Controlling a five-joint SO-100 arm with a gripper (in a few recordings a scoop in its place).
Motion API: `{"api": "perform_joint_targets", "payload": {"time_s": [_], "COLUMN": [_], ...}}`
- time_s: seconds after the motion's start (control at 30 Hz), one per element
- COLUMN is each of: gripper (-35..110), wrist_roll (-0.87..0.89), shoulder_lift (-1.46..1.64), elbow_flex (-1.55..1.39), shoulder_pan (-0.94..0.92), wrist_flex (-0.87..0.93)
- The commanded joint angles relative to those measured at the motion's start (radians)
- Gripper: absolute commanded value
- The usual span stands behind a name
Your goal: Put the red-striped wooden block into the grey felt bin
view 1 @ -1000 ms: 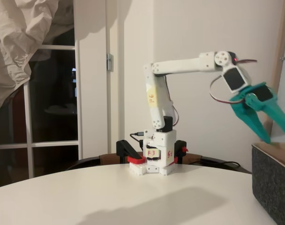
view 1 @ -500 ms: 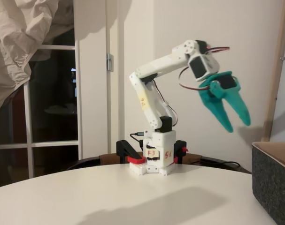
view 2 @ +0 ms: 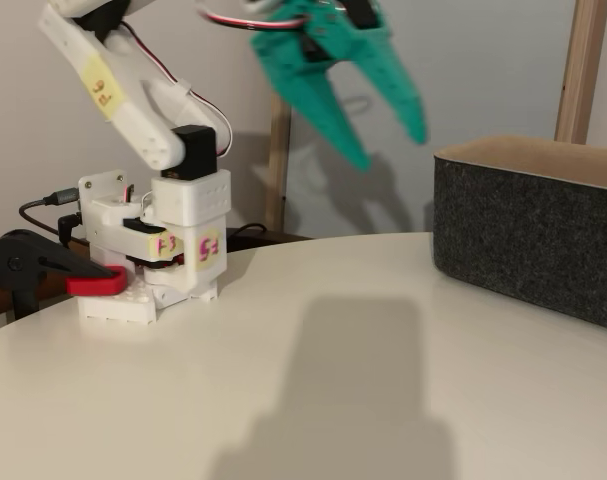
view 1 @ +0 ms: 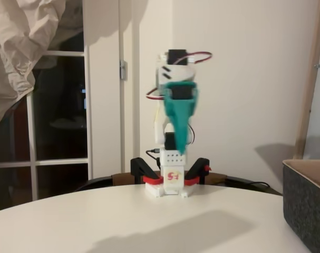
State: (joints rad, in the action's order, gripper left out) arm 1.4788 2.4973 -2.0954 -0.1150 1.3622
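Grey felt bin [view 2: 528, 235], one in number, stands nearest, at the right edge of the white worktop [view 2: 313, 380] in both fixed views; its walls hide whatever lies inside. Since the earlier frames the arm has swung away from above the bin, back over its own base. Teal pincer [view 2: 393, 140] now hangs high over the worktop, well apart from the bin, fingers spread and holding nothing. One white arm [view 1: 173, 113] stands folded upright, clamped at the worktop's far edge.
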Motion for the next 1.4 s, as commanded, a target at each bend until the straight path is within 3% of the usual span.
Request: {"api": "perform_joint_targets", "payload": {"time_s": [0.0, 0.17, 0.77, 1.37], "gripper": [10, 0, 0, 0], "wrist_roll": [0.041, 0.021, 0.074, 0.052], "shoulder_lift": [0.063, 0.127, 0.824, 0.882], "elbow_flex": [-0.038, -0.186, -0.968, -1.049], "shoulder_pan": [-0.190, -0.354, -0.655, -0.727], "wrist_flex": [-0.083, -0.299, -0.305, -0.287]}}
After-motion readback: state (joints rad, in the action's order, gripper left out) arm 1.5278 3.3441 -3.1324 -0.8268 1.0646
